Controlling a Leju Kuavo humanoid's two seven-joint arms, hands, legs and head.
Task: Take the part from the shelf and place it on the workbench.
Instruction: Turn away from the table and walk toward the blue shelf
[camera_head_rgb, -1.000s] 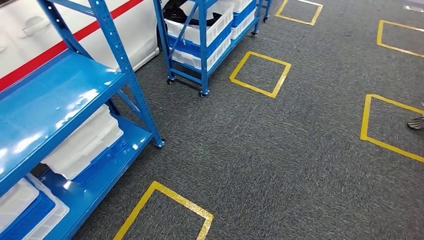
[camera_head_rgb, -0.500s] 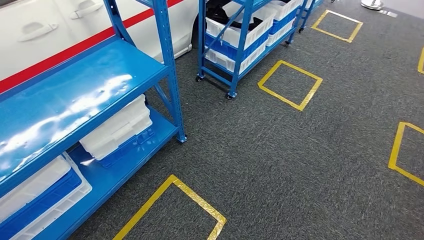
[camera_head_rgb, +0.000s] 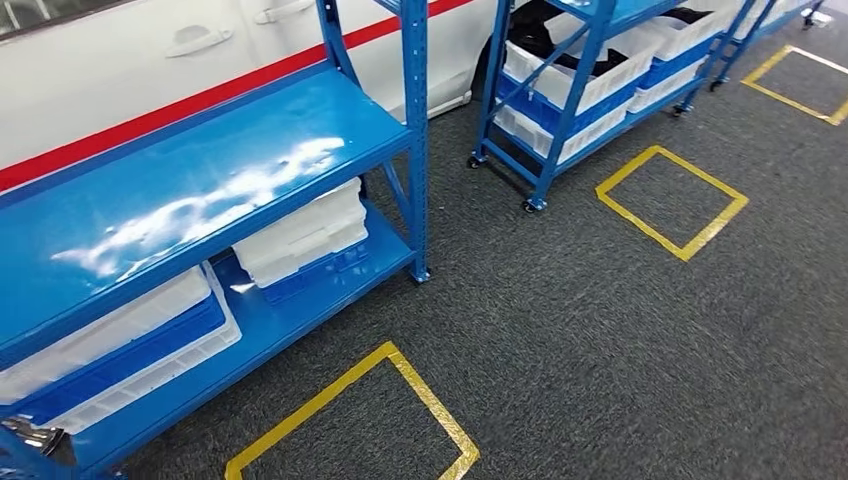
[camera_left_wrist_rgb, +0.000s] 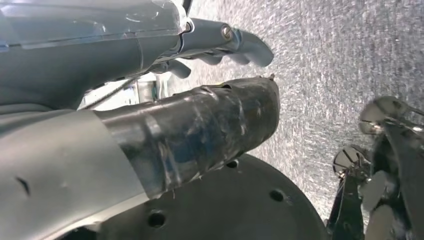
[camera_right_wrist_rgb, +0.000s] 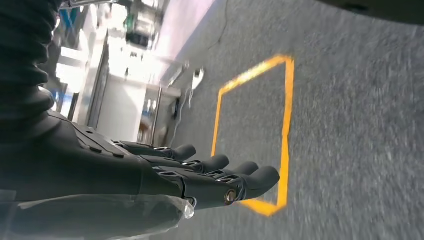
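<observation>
While both hands' fingers (camera_right_wrist_rgb: 220, 177) hang released, white-and-blue bins (camera_head_rgb: 300, 240), contents seemingly hidden, sit on the shelf's lower level.

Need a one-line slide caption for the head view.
Blue steel shelf with white and blue bins on its lower level, beside yellow taped floor squares on grey carpet.

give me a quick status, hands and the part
Left hand and right hand hang over the carpet, holding nothing. No part picked out yet; blue shelf ahead, white bins on its lower level. Nothing in the way.

Head high; wrists near carpet (camera_right_wrist_rgb: 350, 125)
</observation>
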